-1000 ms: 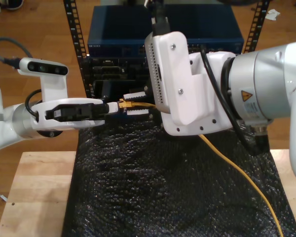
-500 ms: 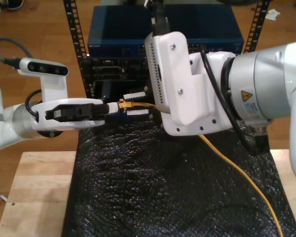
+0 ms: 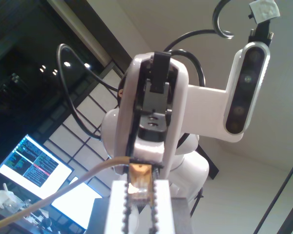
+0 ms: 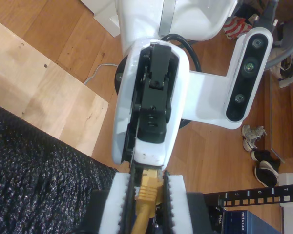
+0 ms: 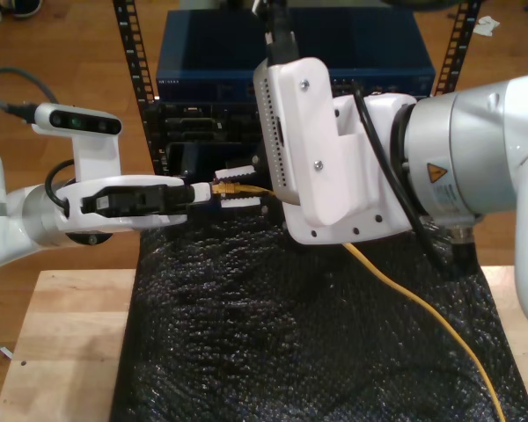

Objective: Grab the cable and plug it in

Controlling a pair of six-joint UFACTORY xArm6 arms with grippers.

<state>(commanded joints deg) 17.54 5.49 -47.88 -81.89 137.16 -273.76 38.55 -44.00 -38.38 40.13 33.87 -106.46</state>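
1 light, floppy cable (image 5: 422, 308) trails across the black mat (image 5: 246, 352). My second gripper (image 4: 147, 183) is closed on its stiffer yellow boot (image 4: 147, 194), probably the safest hold. My first gripper (image 3: 140, 189) pinches the fragile clear plug (image 3: 139, 179), short of the rack (image 5: 194, 132) behind.

The yellow-orange cable (image 5: 422, 308) trails across the black mat, plug end raised.
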